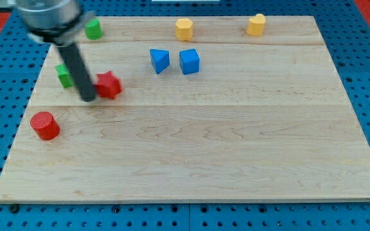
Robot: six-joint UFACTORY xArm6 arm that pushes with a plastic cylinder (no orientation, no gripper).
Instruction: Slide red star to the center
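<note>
The red star [110, 84] lies on the wooden board [198, 147] in its upper left part. My tip [88, 99] rests on the board just left of the red star, touching or nearly touching its left side. The dark rod slants up to the view's top left, where the arm's blurred end shows.
A red cylinder [44, 125] sits at the left edge below my tip. A green block [63, 75] is partly hidden behind the rod. Another green block [94, 29] is at the top left. A blue triangle [160, 60] and blue cube [189, 61] sit top centre. Two yellow blocks [184, 29] [256, 25] line the top edge.
</note>
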